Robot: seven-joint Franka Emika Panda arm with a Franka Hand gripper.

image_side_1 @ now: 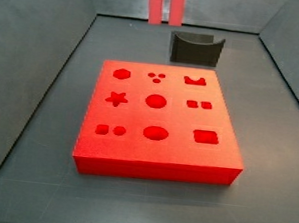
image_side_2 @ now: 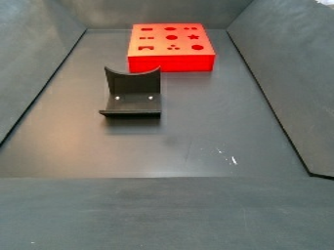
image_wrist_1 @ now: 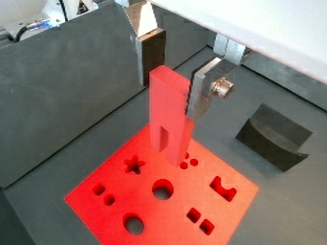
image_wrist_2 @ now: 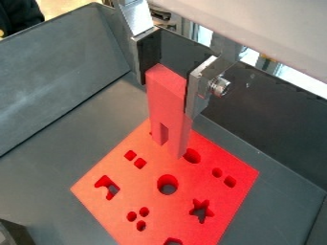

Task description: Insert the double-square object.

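Double-square object (image_wrist_1: pixel 167 107) is sitting clamped between the fingers (image_wrist_1: pixel 205 91) in a wrist view, hanging upright over the red board (image_wrist_1: pixel 166 187) without touching it. The gripper (image_wrist_1: pixel 173 96) is hovering above the desk (image_wrist_1: pixel 288 206), with its silver plates squeezing the pink bar from both sides. The slotted lower end is showing against the board's holes, around the star and the triangle of small dots. Off to one side the dark grey U-shaped block (image_wrist_1: pixel 274 134) is resting on the desk, well apart from the board.

Flipping to another wrist view, the double-square object (image_wrist_2: pixel 167 110) is again gripped by the gripper (image_wrist_2: pixel 177 96), one finger (image_wrist_2: pixel 205 91) pressing flat on its side, and the red board (image_wrist_2: pixel 173 182) is lying below it.

In a side view, only the two prongs of the double-square object (image_side_1: pixel 168 3) are poking down from the top edge, up above the U-shaped block (image_side_1: pixel 195 48) and behind the red board (image_side_1: pixel 159 120). The fingers themselves are cut off here.

In a side view from the far end, the U-shaped block (image_side_2: pixel 132 93) is sitting nearer the camera and the red board (image_side_2: pixel 171 46) farther back; the bar and gripper aren't showing.
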